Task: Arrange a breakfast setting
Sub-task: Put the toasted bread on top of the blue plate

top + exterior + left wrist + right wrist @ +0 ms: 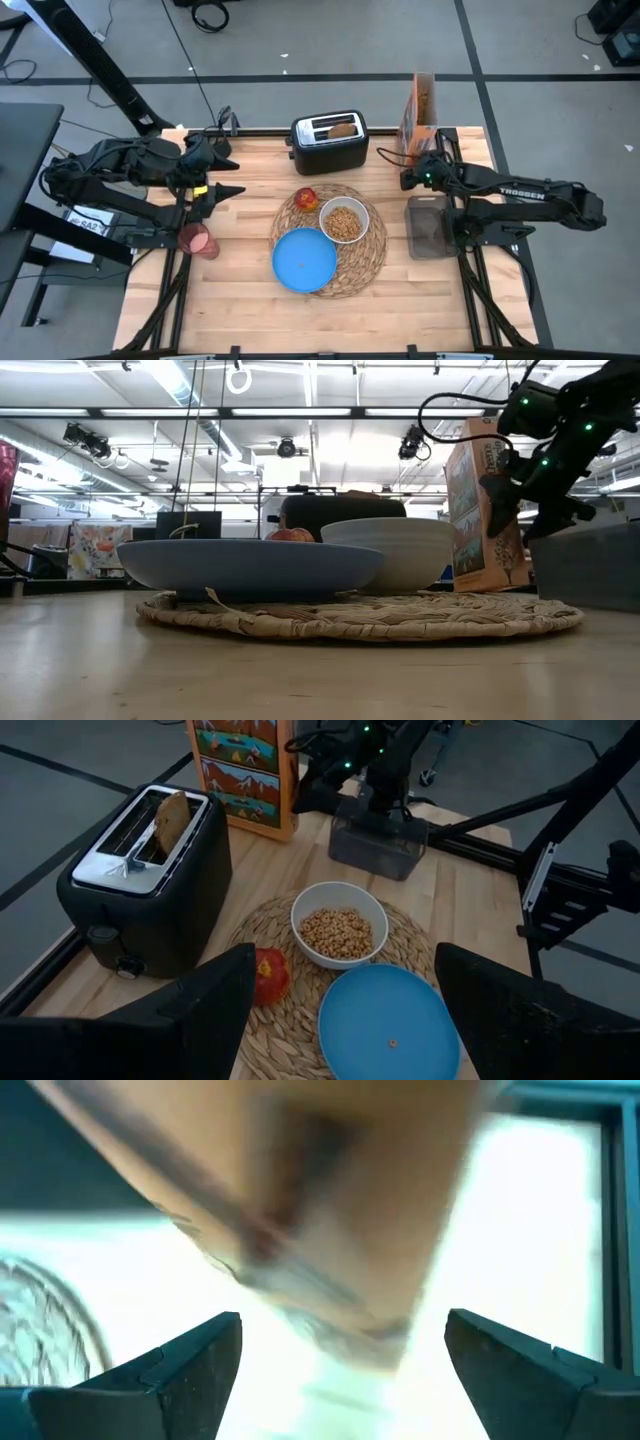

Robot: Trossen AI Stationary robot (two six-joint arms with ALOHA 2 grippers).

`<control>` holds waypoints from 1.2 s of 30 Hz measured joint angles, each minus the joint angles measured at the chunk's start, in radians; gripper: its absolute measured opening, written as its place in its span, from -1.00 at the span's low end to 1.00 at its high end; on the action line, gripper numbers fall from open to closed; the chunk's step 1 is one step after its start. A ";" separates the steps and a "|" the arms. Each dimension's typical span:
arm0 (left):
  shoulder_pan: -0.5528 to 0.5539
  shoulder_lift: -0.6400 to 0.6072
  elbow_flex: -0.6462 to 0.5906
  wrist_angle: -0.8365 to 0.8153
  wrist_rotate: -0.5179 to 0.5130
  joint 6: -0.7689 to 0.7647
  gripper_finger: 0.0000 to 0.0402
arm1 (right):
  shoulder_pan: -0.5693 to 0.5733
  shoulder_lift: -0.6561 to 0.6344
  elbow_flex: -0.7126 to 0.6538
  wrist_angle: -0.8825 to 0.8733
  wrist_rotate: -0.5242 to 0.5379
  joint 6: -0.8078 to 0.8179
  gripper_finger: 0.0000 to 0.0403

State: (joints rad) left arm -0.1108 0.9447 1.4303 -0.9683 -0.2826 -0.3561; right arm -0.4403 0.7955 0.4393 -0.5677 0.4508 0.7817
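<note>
Resting on the straw mat (352,262) at the middle of the desk (240,300), the blue plate (303,259), the bowl (344,220) of cereal and the red fruit (306,199) are grouped as one place setting. The toast (342,128) stands in the toaster (329,141) behind, and the pink cup (197,240) waits off the mat beside the left gripper (225,192), which hangs open and empty. The right gripper (410,180) is spread wide just beside the upright cereal box (420,110), seemingly letting it go.
</note>
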 joint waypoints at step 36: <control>0.003 0.153 -0.001 0.256 -0.102 0.079 0.56 | 0.163 -0.019 0.829 -0.740 -0.065 -0.225 0.73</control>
State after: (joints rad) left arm -0.1078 1.0978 1.4294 -0.7125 -0.3846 -0.2770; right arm -0.2778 0.7763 1.2682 -1.3074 0.3855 0.5571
